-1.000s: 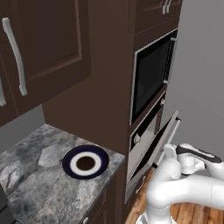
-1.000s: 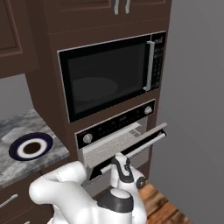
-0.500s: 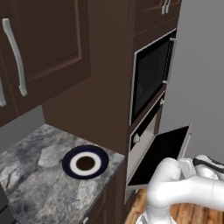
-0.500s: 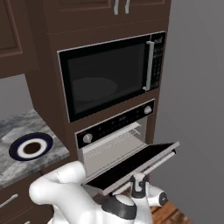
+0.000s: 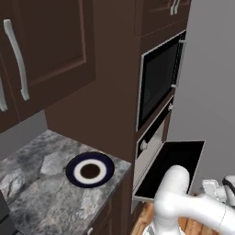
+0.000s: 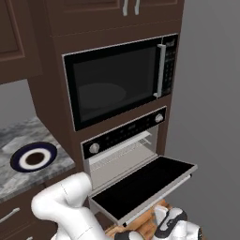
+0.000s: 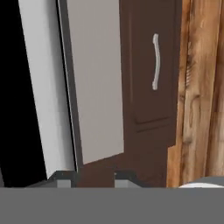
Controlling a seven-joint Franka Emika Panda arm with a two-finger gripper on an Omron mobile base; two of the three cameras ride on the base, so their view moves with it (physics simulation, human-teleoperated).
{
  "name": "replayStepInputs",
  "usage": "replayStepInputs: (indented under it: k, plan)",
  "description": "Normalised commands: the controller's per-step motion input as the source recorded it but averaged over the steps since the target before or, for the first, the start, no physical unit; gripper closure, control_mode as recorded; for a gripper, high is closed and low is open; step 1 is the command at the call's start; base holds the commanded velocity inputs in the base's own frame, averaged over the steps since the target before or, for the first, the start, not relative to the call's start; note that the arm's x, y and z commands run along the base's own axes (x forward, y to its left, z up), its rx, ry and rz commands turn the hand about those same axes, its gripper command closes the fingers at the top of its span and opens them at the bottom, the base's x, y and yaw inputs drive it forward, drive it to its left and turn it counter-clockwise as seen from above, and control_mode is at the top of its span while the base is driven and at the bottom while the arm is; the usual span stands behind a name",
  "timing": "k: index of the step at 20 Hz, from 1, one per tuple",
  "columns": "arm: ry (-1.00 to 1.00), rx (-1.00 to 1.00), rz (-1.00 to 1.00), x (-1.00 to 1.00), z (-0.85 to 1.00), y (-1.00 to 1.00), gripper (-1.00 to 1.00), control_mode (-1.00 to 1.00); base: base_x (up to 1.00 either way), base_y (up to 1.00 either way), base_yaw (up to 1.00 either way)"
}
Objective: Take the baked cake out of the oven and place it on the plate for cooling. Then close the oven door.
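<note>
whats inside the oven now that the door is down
Through the open oven the right base view shows a pale wire rack and light interior walls above the lowered oven door. No cake is visible there; the cavity's deeper part is hidden behind the control panel.

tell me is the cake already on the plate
No, the plate on the granite counter shows only its navy rim, white ring and brown centre, with no cake slice on it.

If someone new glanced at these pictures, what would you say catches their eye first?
Probably the oven door, dropped flat open below the black-glass microwave, baring the pale racks of the oven. Next, the navy-rimmed plate with nothing on it, on the marbled counter to the left. The white arm bends low under the door.
</note>
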Motion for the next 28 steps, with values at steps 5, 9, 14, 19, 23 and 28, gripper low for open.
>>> replayStepInputs:
  k: [5, 9, 14, 19, 23, 28]
  plan:
    - [0.10, -0.15, -0.12, -0.20, -0.68, -0.96, -1.00, -1.00, 0.00, 0.00, 0.00]
    - [0.03, -0.16, -0.16, -0.11, -0.27, -0.62, -1.00, -1.00, 0.00, 0.00, 0.00]
    - [-0.01, -0.14, -0.07, 0.01, 0.06, 0.06, -1.00, -1.00, 0.00, 0.00, 0.00]
    - [0.00, -0.13, 0.00, 0.03, 0.40, 0.24, -1.00, -1.00, 0.00, 0.00, 0.00]
    - [0.00, -0.12, 0.00, 0.00, 0.58, 0.14, -1.00, -1.00, 0.00, 0.00, 0.00]
    - [0.01, -0.12, 0.00, 0.00, 0.67, 0.00, -1.00, -1.00, 0.00, 0.00, 0.00]
